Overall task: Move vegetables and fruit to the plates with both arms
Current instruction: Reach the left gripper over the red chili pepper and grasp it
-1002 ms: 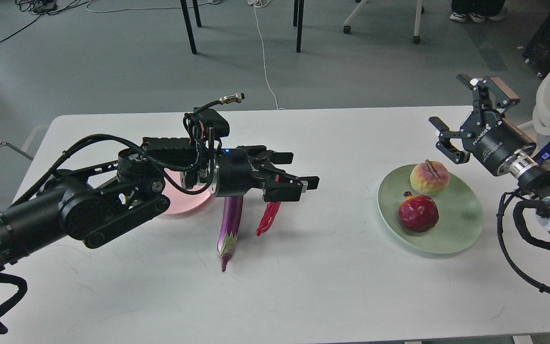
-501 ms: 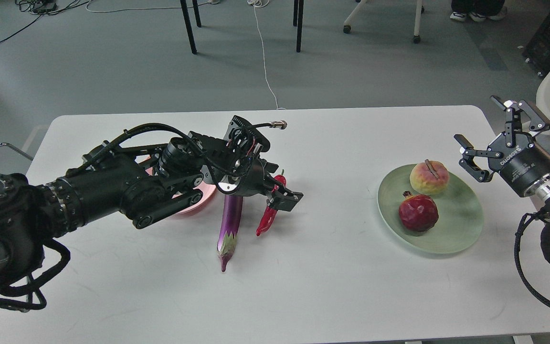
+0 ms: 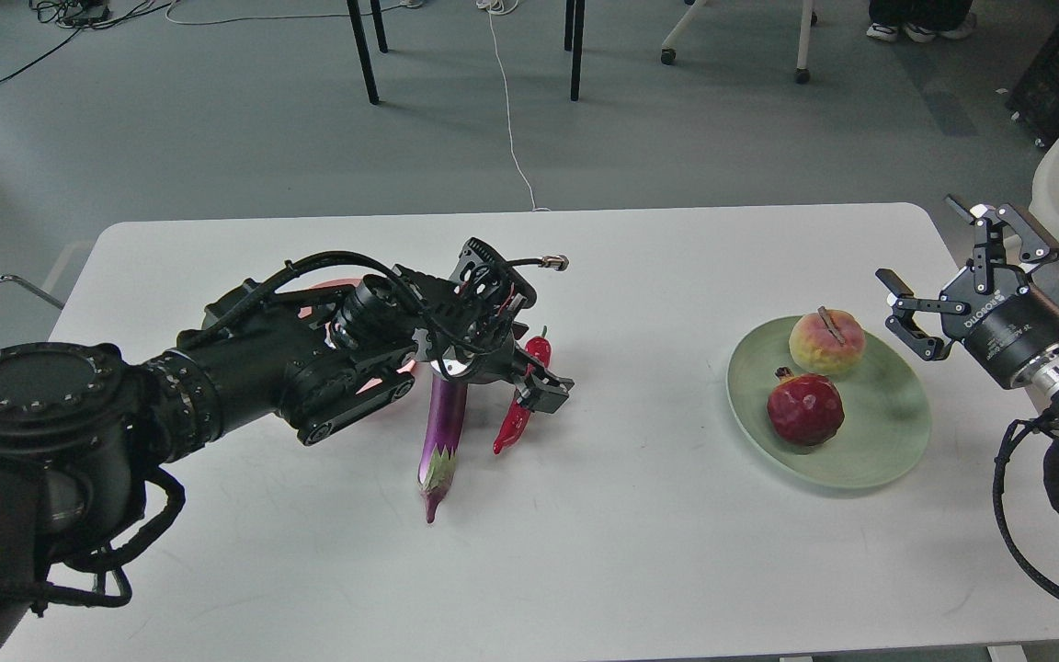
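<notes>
The purple eggplant and the red chili pepper lie side by side on the white table. My left gripper is lowered over the chili's upper half, its jaws open on either side of it. One finger shows to the right of the chili. The pink plate is mostly hidden behind my left arm. The peach and the pomegranate sit on the pale green plate. My right gripper is open and empty, above the plate's far right edge.
The table's right edge runs close under my right arm. Chair legs and a white cable are on the floor beyond the far edge.
My left gripper has dropped from above the vegetables down onto the chili. My right arm has pulled back to the right, away from the green plate. The vegetables and fruit have not moved.
</notes>
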`<control>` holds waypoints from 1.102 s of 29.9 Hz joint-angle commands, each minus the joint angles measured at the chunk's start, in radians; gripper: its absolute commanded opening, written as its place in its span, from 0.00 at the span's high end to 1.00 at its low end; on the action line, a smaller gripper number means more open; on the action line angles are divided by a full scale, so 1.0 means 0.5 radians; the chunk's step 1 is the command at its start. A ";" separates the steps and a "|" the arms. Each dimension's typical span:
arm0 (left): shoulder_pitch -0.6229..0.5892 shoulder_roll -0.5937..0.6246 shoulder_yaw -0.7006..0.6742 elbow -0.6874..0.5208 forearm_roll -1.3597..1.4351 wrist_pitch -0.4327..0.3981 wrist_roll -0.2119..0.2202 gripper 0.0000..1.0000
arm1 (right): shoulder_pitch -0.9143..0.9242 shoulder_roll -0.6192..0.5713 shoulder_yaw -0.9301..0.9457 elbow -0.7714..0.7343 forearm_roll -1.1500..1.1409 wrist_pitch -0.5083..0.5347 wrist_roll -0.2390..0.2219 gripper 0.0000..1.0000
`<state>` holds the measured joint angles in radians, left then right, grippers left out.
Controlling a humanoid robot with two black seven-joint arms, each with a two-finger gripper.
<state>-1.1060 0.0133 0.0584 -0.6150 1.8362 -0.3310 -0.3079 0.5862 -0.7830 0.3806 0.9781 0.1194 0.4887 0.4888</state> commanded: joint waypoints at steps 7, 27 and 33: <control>0.024 -0.005 -0.003 0.009 -0.025 -0.007 -0.001 0.01 | -0.022 -0.002 0.000 -0.002 -0.003 0.000 0.000 0.02; 0.052 -0.027 -0.003 -0.016 -0.107 -0.102 0.091 0.73 | -0.043 -0.005 0.003 -0.002 -0.003 0.000 0.000 0.01; 0.034 -0.027 -0.009 -0.022 -0.107 -0.096 0.113 0.88 | -0.050 -0.005 0.003 -0.002 -0.006 0.000 0.000 0.02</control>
<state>-1.0805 0.0000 0.0572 -0.6232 1.7835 -0.3811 -0.2551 0.5638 -0.7854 0.3820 0.9771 0.1176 0.4887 0.4887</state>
